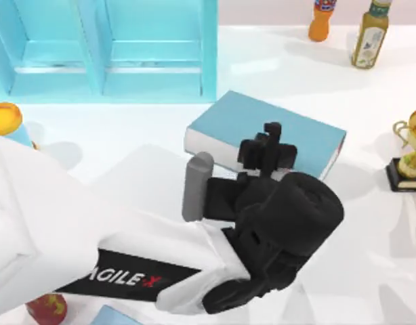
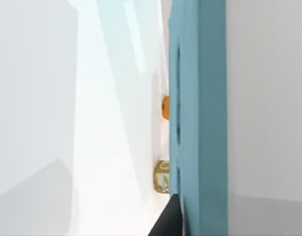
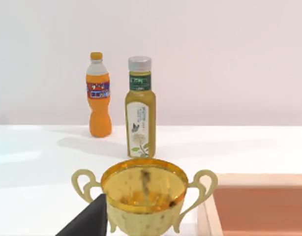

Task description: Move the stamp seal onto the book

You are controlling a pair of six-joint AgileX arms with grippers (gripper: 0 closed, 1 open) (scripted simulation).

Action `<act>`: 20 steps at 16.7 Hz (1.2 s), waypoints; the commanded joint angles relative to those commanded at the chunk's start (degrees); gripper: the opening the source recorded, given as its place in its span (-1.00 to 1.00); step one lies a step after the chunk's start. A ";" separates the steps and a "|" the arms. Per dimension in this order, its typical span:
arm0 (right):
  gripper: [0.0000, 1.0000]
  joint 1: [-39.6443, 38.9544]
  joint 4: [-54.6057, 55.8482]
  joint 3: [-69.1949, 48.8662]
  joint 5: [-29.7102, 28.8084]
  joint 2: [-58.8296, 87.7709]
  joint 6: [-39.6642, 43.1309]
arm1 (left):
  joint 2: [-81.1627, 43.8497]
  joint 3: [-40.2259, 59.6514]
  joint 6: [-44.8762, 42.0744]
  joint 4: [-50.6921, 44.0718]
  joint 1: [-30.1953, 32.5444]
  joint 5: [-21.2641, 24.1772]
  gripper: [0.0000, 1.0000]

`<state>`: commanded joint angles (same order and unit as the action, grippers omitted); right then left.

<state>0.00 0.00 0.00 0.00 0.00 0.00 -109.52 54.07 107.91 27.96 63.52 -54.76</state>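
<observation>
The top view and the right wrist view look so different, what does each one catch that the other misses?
Top view alone: the left arm's gripper at the book's near edge, and a blue shelf unit at the table's back. Right wrist view alone: a reddish tray beside the trophy, and the inside of the trophy's cup. Both share the gold trophy, the orange bottle and the green-labelled bottle.

Orange soda bottle beside green tea bottle; gold trophy at right; teal shelf
</observation>
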 joint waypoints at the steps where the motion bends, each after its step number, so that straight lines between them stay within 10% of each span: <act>1: 1.00 0.00 0.00 0.00 0.00 0.00 0.00 | -0.53 -0.08 2.26 0.88 0.71 -0.39 -1.00; 20: 1.00 0.00 0.00 0.00 0.00 0.00 0.00 | -4.41 -1.79 5.93 5.92 2.16 -1.32 -1.00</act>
<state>0.00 0.00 0.00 0.00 0.00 0.00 -113.93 52.29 113.83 33.88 65.68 -56.08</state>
